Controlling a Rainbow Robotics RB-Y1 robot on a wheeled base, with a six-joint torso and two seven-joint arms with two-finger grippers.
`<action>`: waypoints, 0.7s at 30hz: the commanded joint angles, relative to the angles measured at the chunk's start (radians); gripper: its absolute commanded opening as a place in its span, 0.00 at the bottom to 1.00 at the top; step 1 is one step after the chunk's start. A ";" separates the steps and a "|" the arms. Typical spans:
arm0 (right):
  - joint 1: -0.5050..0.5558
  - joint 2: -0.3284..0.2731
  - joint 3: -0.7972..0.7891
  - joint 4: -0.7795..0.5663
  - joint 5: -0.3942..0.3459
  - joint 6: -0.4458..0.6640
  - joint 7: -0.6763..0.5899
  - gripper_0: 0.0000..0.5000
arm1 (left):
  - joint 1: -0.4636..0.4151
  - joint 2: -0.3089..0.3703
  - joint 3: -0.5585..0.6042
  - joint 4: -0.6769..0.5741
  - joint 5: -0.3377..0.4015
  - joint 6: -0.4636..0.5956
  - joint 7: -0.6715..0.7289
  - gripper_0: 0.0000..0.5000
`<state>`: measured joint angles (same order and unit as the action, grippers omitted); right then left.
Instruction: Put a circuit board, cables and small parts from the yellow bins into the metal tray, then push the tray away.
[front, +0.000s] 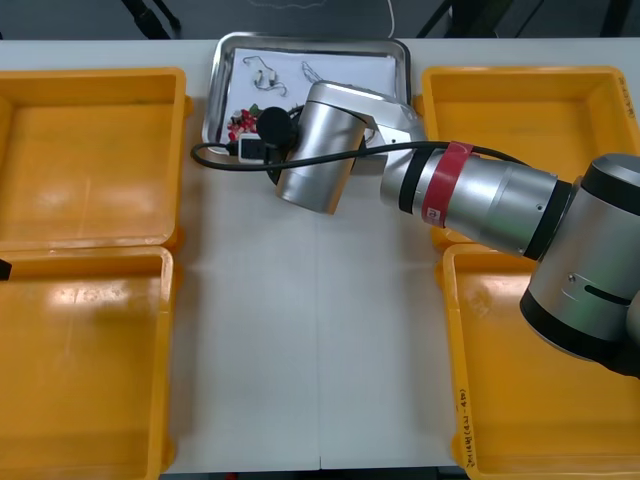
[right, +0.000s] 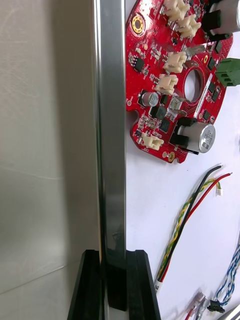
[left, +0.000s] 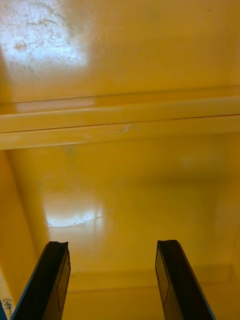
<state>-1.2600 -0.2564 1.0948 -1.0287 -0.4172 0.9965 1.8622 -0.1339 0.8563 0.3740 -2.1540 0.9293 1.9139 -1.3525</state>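
Right gripper (right: 114, 262) is where the action is. Its fingers are pinched on the near rim of the metal tray (right: 111, 125), one finger outside over the table (right: 45, 150) and the other over the tray's white inside. I reckon it's gripping so the tray can be steered through the push instead of just being shoved and allowed to skew.

Everything looks loaded:
- The round red circuit board (right: 175, 80) lies flat just inside that rim.
- The black, red and yellow cable (right: 192, 210) is beside it, nearer the fingers.
- A twisted blue and white cable (right: 227, 277) is further in.

The inner finger is close to the cable's end but not touching it.

Room-wise it's tight. In the front view the tray sits between the two far yellow bins (front: 100, 150) with narrow gaps on each side. Its far rim looks right up at the table's far edge, so I'd guess there's little travel to be had. Any twist would probably clip a bin.

Left gripper (left: 112, 250) is parked over the left-hand bins, fingers spread wide with nothing between them.
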 joint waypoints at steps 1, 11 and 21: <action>-0.061 0.025 -0.030 0.021 0.012 -0.030 0.046 0.00 | 0.017 0.012 0.029 -0.026 0.006 0.006 -0.022 1.00; -0.059 0.025 -0.018 0.033 0.011 -0.050 0.038 0.00 | 0.017 0.012 0.029 -0.026 0.006 0.006 -0.022 1.00; -0.061 0.026 0.002 0.033 0.009 -0.078 0.045 0.47 | 0.017 0.012 0.029 -0.026 0.006 0.006 -0.022 1.00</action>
<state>-1.2601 -0.2505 1.0949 -0.9925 -0.4168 0.9315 1.8630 -0.1339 0.8563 0.3740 -2.1540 0.9293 1.9139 -1.3525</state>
